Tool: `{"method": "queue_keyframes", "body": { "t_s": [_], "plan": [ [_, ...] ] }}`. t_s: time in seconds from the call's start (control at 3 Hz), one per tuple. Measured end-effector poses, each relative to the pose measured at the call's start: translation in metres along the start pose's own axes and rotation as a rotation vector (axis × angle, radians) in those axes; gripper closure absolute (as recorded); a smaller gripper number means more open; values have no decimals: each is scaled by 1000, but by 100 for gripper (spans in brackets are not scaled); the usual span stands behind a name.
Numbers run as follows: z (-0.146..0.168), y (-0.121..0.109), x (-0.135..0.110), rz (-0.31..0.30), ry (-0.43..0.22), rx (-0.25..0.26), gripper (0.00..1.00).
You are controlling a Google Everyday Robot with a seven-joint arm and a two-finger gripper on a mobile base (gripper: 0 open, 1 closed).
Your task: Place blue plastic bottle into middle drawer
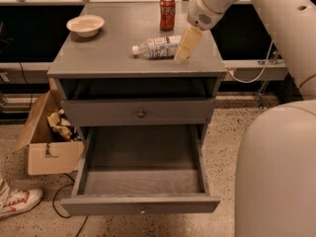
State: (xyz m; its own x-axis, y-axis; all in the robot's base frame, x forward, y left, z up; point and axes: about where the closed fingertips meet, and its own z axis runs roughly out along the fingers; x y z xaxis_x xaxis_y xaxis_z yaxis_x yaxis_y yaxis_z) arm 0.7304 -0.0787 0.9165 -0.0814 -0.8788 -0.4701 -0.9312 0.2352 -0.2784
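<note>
The blue plastic bottle (158,47) lies on its side on the grey cabinet top (108,53), white cap pointing left. My gripper (185,45) hangs from the white arm at the bottle's right end, above the cabinet top; I cannot tell whether it touches the bottle. The middle drawer (143,180) is pulled out wide below, and its grey floor is bare.
A red soda can (167,13) stands behind the bottle. A white bowl (85,24) sits at the top's back left. The upper knobbed drawer (141,114) is closed. A cardboard box (47,144) and a shoe (17,202) lie on the floor at left. My white body (276,172) fills the right.
</note>
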Motion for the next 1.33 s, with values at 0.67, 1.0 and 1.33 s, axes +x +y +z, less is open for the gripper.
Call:
{"method": "queue_keyframes", "body": {
  "t_s": [0.67,1.0,1.33],
  "plan": [
    [40,-31,-19,-28,12,58,0],
    [63,-38,-21,-30,21,44,0],
    [82,-42,-20,-24,22,19,0]
  ]
}}
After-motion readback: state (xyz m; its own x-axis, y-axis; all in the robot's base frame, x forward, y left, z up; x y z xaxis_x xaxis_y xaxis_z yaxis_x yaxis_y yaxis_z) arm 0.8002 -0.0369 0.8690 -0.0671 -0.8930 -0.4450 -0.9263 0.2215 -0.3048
